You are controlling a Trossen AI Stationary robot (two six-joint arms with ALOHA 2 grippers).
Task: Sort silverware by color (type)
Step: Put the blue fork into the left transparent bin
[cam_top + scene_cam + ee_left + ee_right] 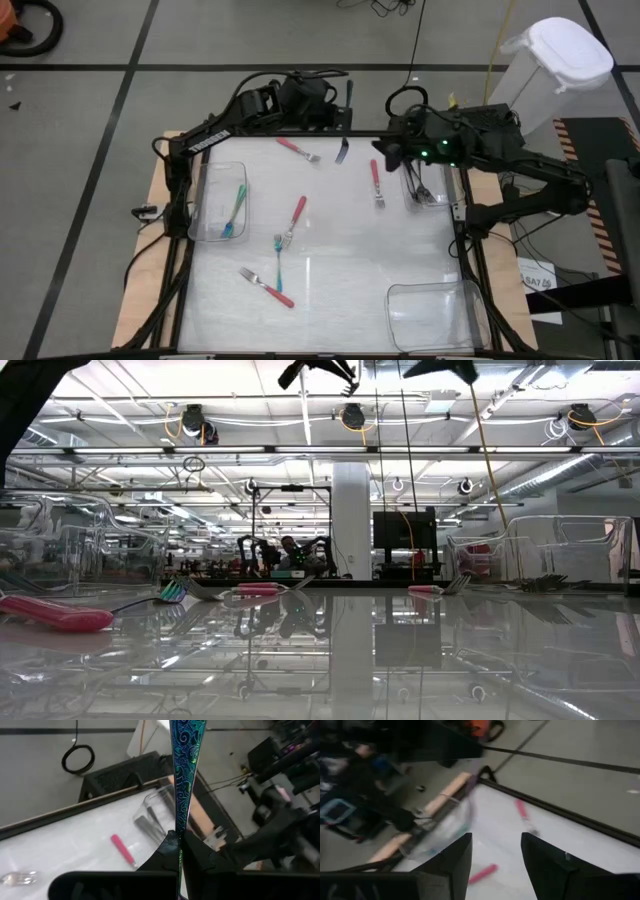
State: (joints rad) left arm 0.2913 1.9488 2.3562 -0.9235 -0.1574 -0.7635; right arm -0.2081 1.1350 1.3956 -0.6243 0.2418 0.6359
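My left gripper point(346, 122) is over the table's far edge, shut on a dark fork point(342, 152) whose handle shimmers blue-green in the left wrist view point(183, 765). My right gripper point(390, 158) is open and empty point(492, 855) above the far right of the table. Pink-handled forks lie flat on the table at the far middle point(298, 150), far right point(376, 183), centre point(295, 220) and near left point(268, 288). A teal fork point(278, 255) lies beside the last. Teal forks point(235, 210) lie in the left bin. My left gripper pinches the dark fork between its two fingers point(200, 855) at the narrow part of the handle point(180, 827). The patterned handle sticks out past the fingertips, widening toward its free end. The fork is lifted clear of the table. What lies behind the fingers is hidden.
A clear bin point(205, 205) stands at the left edge. A second clear bin point(440, 200) at the far right holds dark silverware. A third clear bin point(430, 312) stands at the near right. A white lidded container point(555, 60) stands off the table's far right.
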